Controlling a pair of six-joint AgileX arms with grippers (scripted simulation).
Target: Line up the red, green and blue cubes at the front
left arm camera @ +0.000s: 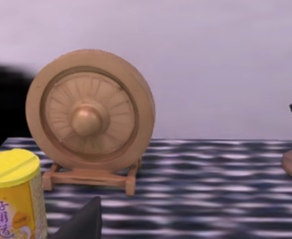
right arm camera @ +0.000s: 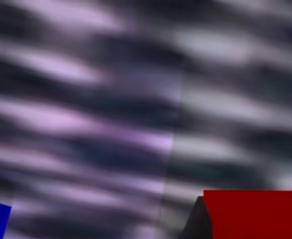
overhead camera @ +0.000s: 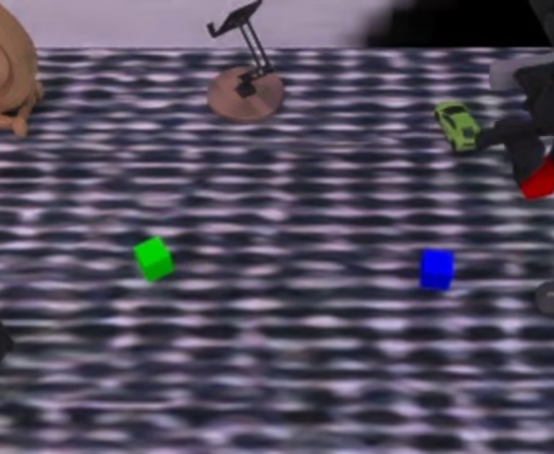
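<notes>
The right claw (overhead camera: 539, 170) is clamped on the red cube (overhead camera: 542, 180), near the right edge of the tabletop (overhead camera: 286, 359). The green cube (overhead camera: 153, 258) and the blue cube (overhead camera: 437, 269) lie well apart in the middle, so no line is made yet. The left claw is partly visible; its arm is parked at the left edge.

Even, diffuse light is falling on the tabletop (overhead camera: 286, 359) in the top view, with no glare showing and almost no cast shadows lying under the green cube (overhead camera: 153, 258) or the blue cube (overhead camera: 437, 269). The rippled dark-and-pale pattern is looking soft throughout. In the right wrist view that pattern is smearing into broad blurred streaks, while the red cube (right arm camera: 255, 214) is keeping hard edges. A pale, evenly lit wall is glowing behind the wooden wheel (left arm camera: 90, 114).
</notes>
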